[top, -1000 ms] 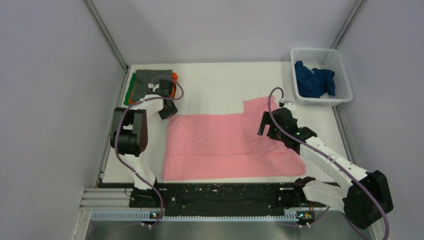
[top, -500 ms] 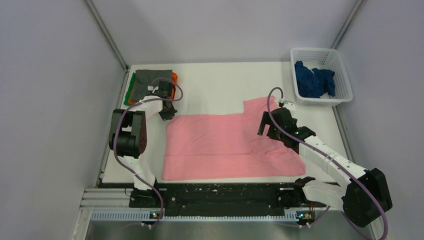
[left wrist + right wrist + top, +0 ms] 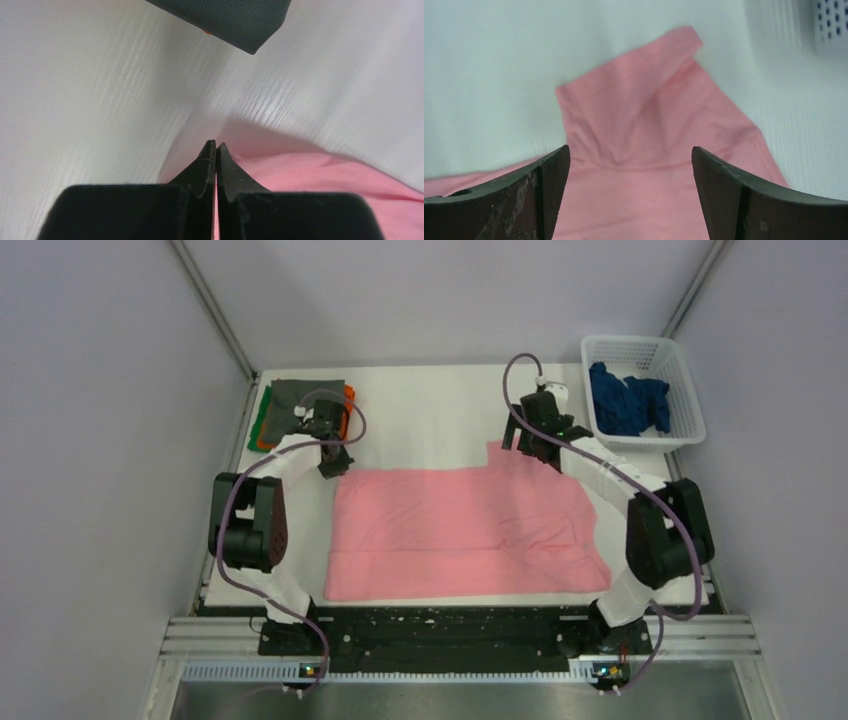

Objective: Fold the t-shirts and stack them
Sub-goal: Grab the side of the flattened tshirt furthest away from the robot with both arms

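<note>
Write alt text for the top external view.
A pink shirt lies spread flat on a white table. The left tool is shut at its far-left corner; the right tool is open over the far-right sleeve. A folded stack sits far left, a basket with a blue shirt far right.

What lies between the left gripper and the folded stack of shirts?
Only bare white table, clearest in the left wrist view: the left gripper sits at the corner of the pink shirt, the stack's grey shirt beyond a clear strip.
</note>
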Tool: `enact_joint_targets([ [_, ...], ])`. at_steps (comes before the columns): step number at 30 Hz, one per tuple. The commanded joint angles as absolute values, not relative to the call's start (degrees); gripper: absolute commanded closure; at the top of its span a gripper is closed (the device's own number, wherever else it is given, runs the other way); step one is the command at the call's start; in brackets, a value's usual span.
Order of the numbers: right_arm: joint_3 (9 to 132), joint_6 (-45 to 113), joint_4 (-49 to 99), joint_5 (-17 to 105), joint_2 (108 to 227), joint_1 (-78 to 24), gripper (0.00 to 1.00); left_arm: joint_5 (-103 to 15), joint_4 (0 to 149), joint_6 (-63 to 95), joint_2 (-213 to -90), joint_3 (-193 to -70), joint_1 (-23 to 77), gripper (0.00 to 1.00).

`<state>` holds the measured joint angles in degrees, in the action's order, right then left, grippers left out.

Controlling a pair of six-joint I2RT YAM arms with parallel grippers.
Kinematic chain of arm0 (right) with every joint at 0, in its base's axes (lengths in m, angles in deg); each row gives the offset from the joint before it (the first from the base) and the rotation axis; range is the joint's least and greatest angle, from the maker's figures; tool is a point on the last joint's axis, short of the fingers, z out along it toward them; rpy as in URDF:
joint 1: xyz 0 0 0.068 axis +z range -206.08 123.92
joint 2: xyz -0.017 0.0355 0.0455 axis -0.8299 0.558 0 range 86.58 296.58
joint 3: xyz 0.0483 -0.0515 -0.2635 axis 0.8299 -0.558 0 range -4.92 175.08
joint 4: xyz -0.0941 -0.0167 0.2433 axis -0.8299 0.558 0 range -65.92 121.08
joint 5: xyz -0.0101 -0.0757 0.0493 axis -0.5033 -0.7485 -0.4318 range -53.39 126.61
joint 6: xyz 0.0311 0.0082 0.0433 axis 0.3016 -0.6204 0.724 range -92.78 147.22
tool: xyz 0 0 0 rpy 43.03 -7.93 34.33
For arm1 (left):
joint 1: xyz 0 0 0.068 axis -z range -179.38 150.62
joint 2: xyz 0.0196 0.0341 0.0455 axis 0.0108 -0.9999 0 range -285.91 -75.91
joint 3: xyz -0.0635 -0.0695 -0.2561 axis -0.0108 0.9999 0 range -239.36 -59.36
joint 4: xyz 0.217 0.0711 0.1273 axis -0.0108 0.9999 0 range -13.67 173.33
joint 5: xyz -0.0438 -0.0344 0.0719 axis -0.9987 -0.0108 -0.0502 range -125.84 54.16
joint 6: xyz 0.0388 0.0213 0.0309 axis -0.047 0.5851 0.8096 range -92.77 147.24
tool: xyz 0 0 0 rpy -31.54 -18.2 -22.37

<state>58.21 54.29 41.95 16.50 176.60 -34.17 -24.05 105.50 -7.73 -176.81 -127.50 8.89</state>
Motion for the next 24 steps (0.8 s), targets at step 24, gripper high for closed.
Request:
enact_joint_targets([
  [24,85.47,56.97,39.57,22.68,214.63,-37.46,0.34,-25.18,104.82,-5.81,-171.25,-125.1,9.49,1.0],
])
